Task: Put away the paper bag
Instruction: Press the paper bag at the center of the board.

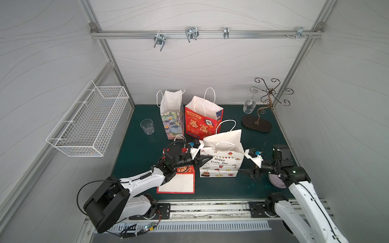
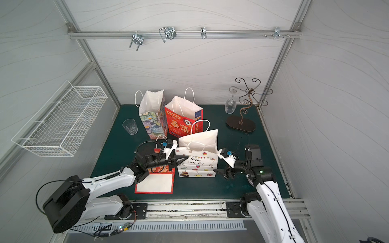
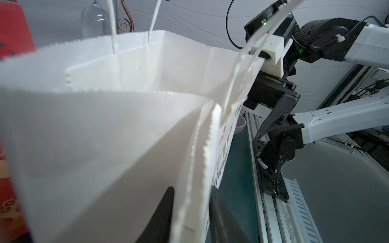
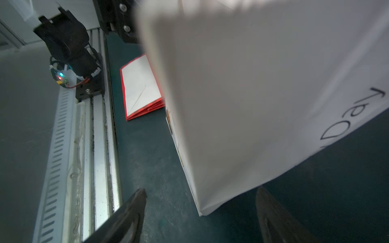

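Left wrist view, left gripper (image 3: 192, 189) astride paper bag (image 3: 105, 147) rim, grip unclear, right gripper (image 4: 201, 189) spread wide, bag corner just ahead.

A dark green mat (image 1: 143, 160) covers the tabletop in both top views. Taking the mat as a clock face with twelve at the back wall:

- A clear ribbed glass tumbler (image 1: 147, 126) stands upright at ten o'clock.
- A floral-print paper bag (image 1: 171, 117) and a red paper bag with Chinese characters (image 1: 200, 122) stand just beside each other at twelve.
- The dark oval base of a curled wire stand (image 1: 256, 124) sits at two.
- A white "Happy Every Day" paper bag (image 1: 223, 164) stands open near the centre.
- A folded red-edged flat bag (image 1: 179, 185) lies at seven.
- A lilac dish (image 1: 274, 182), largely hidden, sits at four.
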Tool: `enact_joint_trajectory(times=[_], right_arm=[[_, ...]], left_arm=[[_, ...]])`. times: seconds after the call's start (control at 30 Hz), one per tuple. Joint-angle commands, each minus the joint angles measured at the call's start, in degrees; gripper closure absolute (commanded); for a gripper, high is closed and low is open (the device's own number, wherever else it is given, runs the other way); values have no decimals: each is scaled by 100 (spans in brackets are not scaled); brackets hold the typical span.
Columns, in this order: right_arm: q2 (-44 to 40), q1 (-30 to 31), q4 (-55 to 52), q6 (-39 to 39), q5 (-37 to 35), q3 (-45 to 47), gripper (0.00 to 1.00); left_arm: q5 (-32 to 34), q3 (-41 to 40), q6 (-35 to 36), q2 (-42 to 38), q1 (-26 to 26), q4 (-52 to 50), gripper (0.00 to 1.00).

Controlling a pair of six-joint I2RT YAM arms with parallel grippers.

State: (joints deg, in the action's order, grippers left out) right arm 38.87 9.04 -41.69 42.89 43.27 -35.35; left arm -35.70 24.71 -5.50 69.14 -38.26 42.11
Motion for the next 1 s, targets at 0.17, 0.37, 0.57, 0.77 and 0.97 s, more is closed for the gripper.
enact_joint_trajectory(times=[0.17,0.37,0.57,0.77,0.97], right_arm=[[248,381,-283,274,-633,32,14],[852,678,686,-141,-398,228,17],[1000,687,1189,-442,184,393,18],[559,683,2138,-1323,938,723,18],[-107,677,3178,-2740,1180,1077,17]], left_arm=[[4,161,286,-57,91,-44,74],[48,132,357,-25,91,-55,77],[64,179,390,58,100,-65,77],[39,207,350,197,108,32,78],[30,227,370,245,105,19,78]])
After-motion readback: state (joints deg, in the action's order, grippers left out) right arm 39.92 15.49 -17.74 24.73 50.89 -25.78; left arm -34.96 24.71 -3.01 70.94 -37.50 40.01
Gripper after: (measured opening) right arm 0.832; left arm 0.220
